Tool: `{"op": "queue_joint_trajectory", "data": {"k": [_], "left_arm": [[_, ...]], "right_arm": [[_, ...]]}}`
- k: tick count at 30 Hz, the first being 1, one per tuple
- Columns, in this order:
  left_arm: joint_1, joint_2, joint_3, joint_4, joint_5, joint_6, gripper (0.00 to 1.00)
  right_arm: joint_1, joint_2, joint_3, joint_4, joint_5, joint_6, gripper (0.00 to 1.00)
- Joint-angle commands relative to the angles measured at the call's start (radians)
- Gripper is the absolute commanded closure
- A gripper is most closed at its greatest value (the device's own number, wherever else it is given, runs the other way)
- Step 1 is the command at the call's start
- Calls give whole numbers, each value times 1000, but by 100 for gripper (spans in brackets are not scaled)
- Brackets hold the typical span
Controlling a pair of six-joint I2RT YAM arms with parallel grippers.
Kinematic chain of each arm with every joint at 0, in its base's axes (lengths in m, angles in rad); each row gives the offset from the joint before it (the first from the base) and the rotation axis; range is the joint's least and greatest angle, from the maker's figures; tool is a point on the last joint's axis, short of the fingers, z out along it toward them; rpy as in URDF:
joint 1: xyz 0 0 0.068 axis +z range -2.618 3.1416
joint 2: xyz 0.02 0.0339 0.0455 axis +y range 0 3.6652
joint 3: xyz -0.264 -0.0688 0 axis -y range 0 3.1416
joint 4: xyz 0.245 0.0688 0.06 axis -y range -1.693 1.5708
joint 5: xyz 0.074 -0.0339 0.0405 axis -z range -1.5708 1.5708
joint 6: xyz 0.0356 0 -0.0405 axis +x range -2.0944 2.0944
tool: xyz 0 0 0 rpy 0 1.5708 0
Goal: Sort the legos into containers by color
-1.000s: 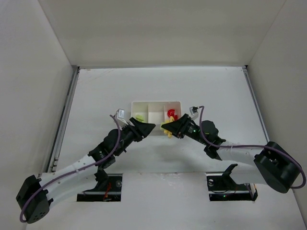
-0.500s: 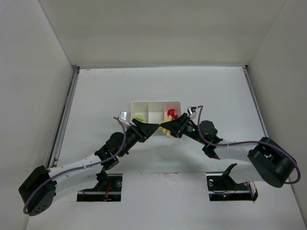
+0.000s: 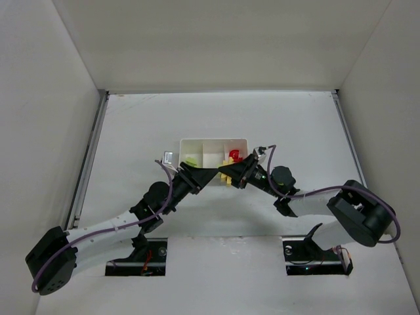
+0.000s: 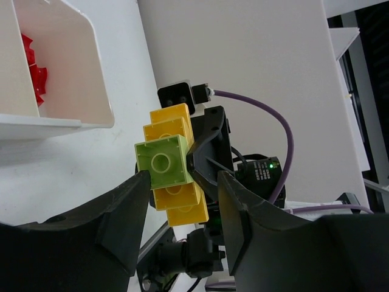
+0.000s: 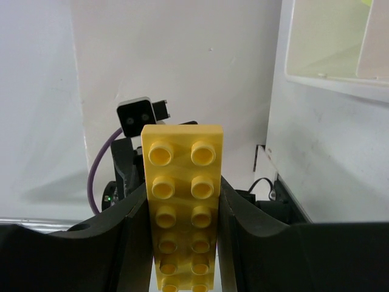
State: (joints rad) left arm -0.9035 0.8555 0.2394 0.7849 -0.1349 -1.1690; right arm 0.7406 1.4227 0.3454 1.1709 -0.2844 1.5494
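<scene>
Okay, my right hand (image 5: 181,201) was clamped on a long yellow lego (image 5: 182,173), held above the table (image 3: 295,131) just in front of the near wall of the white tray (image 3: 214,139), with a green lego (image 4: 162,161) stuck onto it. My left hand (image 4: 182,179) met it there, fingers apart on either side of the green lego, but I couldn't tell whether they pressed it. Red legos (image 3: 235,154) sat in the tray's right compartment and a light-green piece (image 3: 191,161) in the left one; middle compartment unclear.
</scene>
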Motion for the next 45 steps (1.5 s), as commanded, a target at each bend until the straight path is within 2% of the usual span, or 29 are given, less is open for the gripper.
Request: {"op": "queue_joint_trajectory", "data": {"k": [1, 27, 45], "left_arm": [[-5, -6, -5, 73, 3, -14, 54], [12, -4, -38, 73, 9, -58, 51], [-5, 54, -17, 111, 23, -73, 54]], "right_arm": [[6, 8, 14, 164, 2, 51, 58], [-43, -24, -31, 179, -10, 28, 58], [-2, 71, 1, 234, 2, 35, 58]]}}
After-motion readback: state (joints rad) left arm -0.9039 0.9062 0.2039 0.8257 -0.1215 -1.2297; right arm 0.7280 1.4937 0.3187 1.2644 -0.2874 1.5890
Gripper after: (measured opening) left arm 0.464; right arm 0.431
